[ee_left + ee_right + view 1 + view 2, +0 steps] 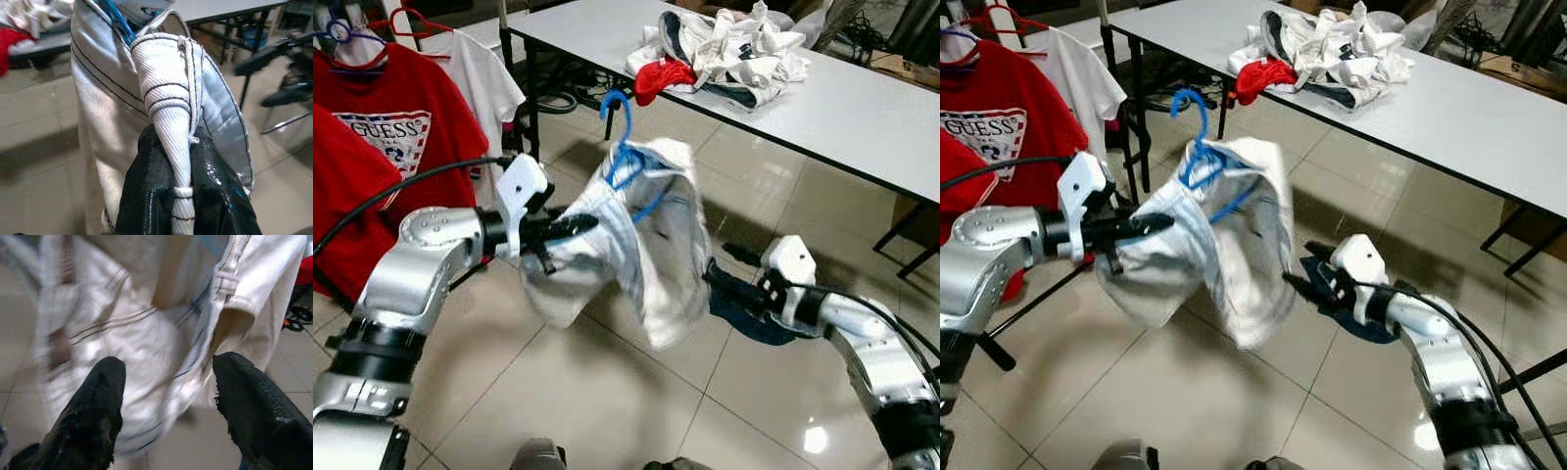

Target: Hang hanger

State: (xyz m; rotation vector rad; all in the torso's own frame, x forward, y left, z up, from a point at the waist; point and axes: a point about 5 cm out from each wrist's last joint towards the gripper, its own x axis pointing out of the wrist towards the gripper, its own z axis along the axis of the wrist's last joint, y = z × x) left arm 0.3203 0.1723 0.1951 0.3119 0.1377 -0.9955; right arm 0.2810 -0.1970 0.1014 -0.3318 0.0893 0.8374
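Risk, as judged: the blue hanger (pixel 625 147) was carried only through the cloth. The left hand (pixel 570 229) gripped a bunched fold of the white garment (pixel 641 259), not the hanger frame, so the hanger could slide inside the garment or tip, and its hook would then point away from the rack. A second risk: the garment hung crumpled and lopsided, and one side of the waistband might slip off the hanger arm if swung. Third: the rack at the robot's left already held red shirts (pixel 386 117) close together, so the hook could snag on a neighbouring hanger.

Left hand: fingers (pixel 146 196) closed together, clamped on a rolled seam of the garment, held up at about chest height over the tiled floor (pixel 558 392).

Right hand (pixel 1300 284): fingers (pixel 93 406) spread wide apart, holding nothing, just beside the lower right edge of the garment; contact could not be told.

Hanger hook stood clear above the cloth, well apart from the rack. The table (pixel 862 108) behind carried a heap of clothes (pixel 724 49).
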